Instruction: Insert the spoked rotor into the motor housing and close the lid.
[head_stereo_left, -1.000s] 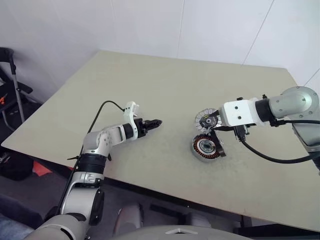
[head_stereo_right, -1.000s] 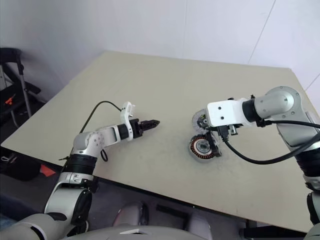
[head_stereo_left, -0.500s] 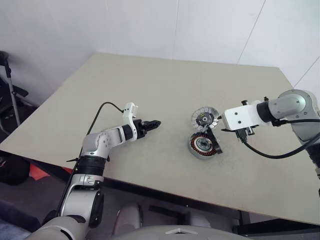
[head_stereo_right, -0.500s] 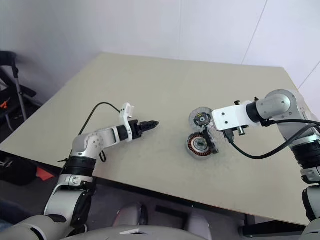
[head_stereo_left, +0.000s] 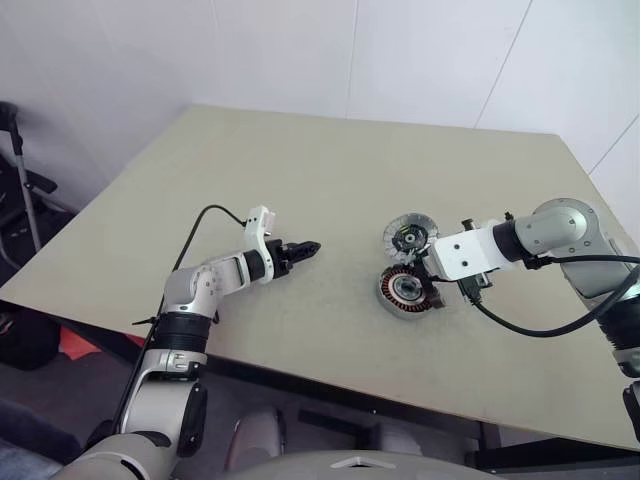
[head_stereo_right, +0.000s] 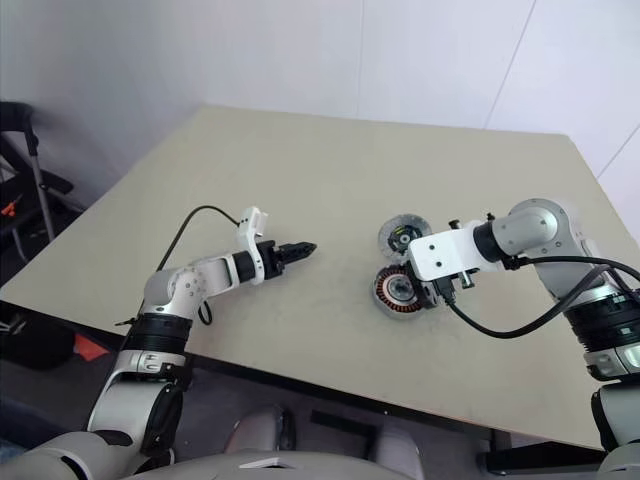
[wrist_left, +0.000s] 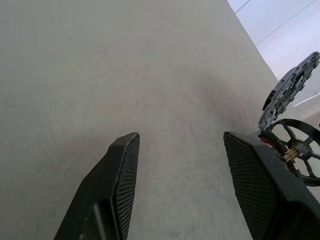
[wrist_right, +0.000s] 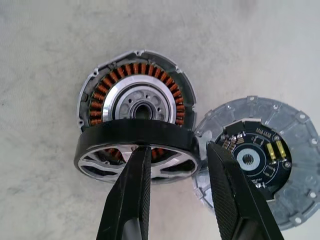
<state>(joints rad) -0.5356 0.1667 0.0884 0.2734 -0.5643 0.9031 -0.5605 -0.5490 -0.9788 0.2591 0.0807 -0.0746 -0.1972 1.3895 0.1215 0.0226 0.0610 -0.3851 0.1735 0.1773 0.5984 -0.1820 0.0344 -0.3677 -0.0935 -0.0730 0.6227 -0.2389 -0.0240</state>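
Note:
The motor housing (wrist_right: 135, 95), a grey cup with copper windings, lies on the table right of centre. Its lid (wrist_right: 260, 160), ribbed with a dark centre, lies open flat at the housing's far side, joined at the edge. My right gripper (wrist_right: 177, 147) is part open at the dark rim of the spoked rotor (wrist_right: 135, 135). The rotor leans tilted against the housing's side. From the head, this gripper (head_stereo_left: 437, 283) sits right beside the housing (head_stereo_left: 403, 292), with the lid (head_stereo_left: 408, 238) beyond. My left gripper (head_stereo_left: 312, 246) hovers open and empty over bare table well to the left.
The beige table (head_stereo_left: 300, 160) has its near edge close below both arms. A black cable (head_stereo_left: 520, 325) loops from the right wrist over the table. A dark frame (head_stereo_left: 15, 180) and an orange item (head_stereo_left: 75, 345) stand off the table's left side.
My right gripper has come down empty, closer to the rotor at the housing. The camera shifted slightly. The left arm has stayed still.

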